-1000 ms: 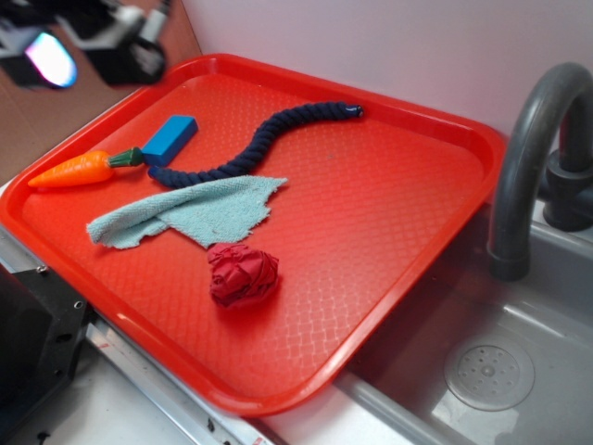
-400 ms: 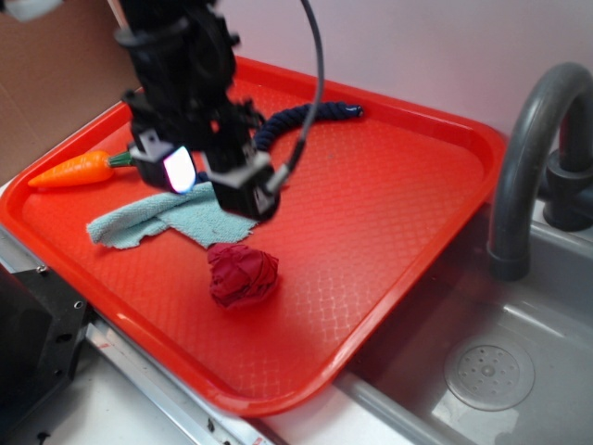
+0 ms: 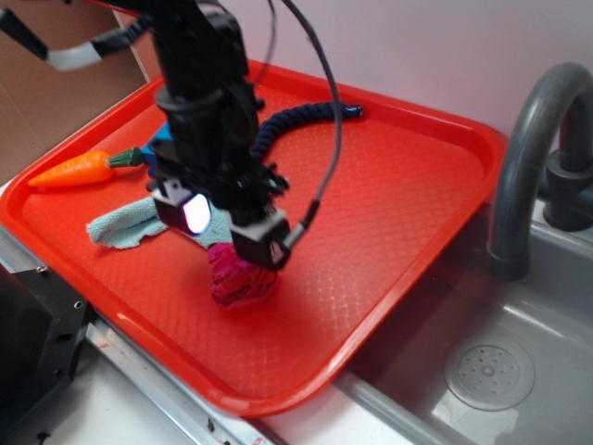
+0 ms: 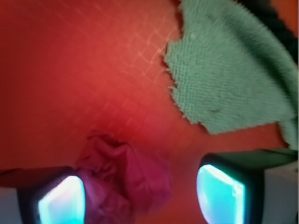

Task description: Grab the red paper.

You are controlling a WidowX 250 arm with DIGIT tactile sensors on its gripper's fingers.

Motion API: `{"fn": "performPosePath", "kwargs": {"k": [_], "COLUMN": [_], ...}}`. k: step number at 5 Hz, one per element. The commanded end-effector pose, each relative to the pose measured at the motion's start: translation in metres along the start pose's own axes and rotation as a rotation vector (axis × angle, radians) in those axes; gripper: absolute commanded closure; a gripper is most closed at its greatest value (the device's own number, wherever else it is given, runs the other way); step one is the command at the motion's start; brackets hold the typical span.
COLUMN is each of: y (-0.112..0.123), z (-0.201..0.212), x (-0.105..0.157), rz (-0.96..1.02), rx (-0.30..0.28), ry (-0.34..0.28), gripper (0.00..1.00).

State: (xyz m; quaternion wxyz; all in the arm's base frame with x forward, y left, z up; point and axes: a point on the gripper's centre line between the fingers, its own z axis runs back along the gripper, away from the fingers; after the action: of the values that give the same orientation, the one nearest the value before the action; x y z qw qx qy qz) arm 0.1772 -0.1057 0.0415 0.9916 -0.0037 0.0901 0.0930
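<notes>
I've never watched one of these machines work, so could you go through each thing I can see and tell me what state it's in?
Gripper: open, low over the tray, jaws either side of the paper.
Red paper: crumpled ball, on the tray, not yet clamped.
Rag: lying flat, rumpled, beside the paper.
Rope: lying curved, partly hidden.
Carrot: lying on its side.
Tray: flat beside the sink.
Tap: no water running.

Black arm [image 3: 199, 83], chunky jointed housings, matte plastic. Thin black cables [image 3: 324, 111] loop off its side. Gripper [image 3: 236, 239]: two blocky black fingers [image 3: 264, 246], pads glowing white-cyan. White band on a link upper left.
</notes>
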Motion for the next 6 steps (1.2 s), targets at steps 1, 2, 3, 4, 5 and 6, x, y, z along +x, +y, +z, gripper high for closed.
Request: {"fn": "performPosePath", "kwargs": {"k": [1, 2, 3, 4, 5, 6], "y": [-0.008, -0.007, -0.008, -0.006, -0.004, -0.002], "z": [-0.027, -0.031, -0.030, -0.026, -0.022, -0.003], "x": [-0.002, -0.002, -0.003, -0.004, -0.003, 0.005], "rz": [-0.065, -0.033, -0.039, -0.031, 0.001, 0.054], "rx": [-0.013, -0.008, -0.014, -0.016, -0.020, -0.049], "ry": [0.067, 0.045, 0.039, 0.031, 0.022, -0.006], "gripper": [0.00, 0.00, 1.00, 1.00, 1.00, 1.00]}}
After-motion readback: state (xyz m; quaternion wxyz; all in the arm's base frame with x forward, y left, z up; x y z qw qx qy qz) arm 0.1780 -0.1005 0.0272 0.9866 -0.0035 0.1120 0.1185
